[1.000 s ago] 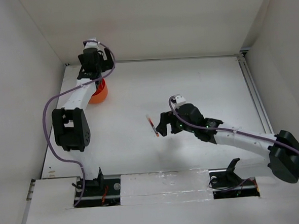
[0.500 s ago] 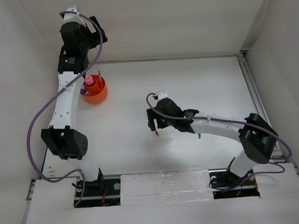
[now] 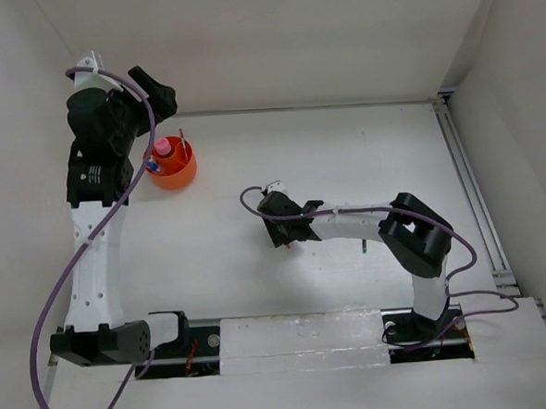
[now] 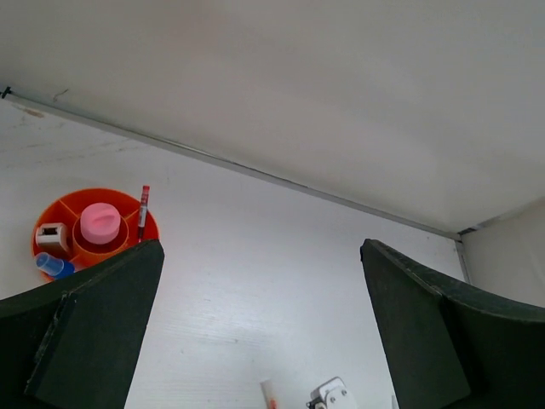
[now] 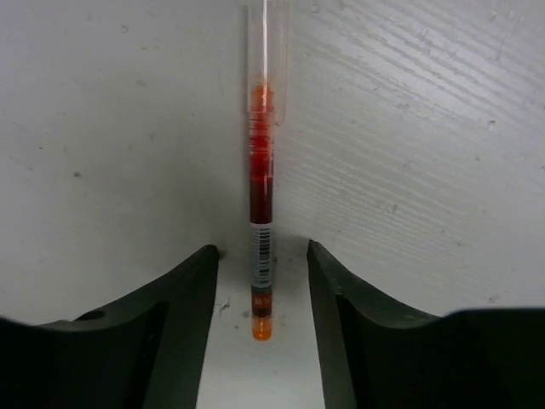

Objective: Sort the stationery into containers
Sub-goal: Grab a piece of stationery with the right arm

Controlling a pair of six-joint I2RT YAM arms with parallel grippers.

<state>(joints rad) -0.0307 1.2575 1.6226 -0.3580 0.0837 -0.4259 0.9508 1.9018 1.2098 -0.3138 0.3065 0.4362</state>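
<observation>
A thin red-white pen (image 5: 262, 213) lies flat on the white table, its orange end between my right gripper's fingers (image 5: 192, 298). My right gripper (image 5: 262, 260) straddles it, half closed, with a gap on each side. From above, that gripper (image 3: 280, 230) covers the pen. The orange cup (image 3: 172, 173) stands at the back left with a pink tube (image 4: 100, 223), another red-white pen (image 4: 143, 213), a blue-capped bottle (image 4: 53, 266) and a small eraser (image 4: 51, 236) in its compartments. My left gripper (image 3: 152, 89) hangs high, short of the cup, wide open and empty.
A short dark pen (image 3: 363, 246) lies just in front of the right forearm. White walls enclose the table at the back and both sides, and a metal rail (image 3: 466, 174) runs along the right edge.
My right gripper has moved left and down over the pen, and its jaws have narrowed around it. The left arm has risen off the cup toward the left, uncovering it.
</observation>
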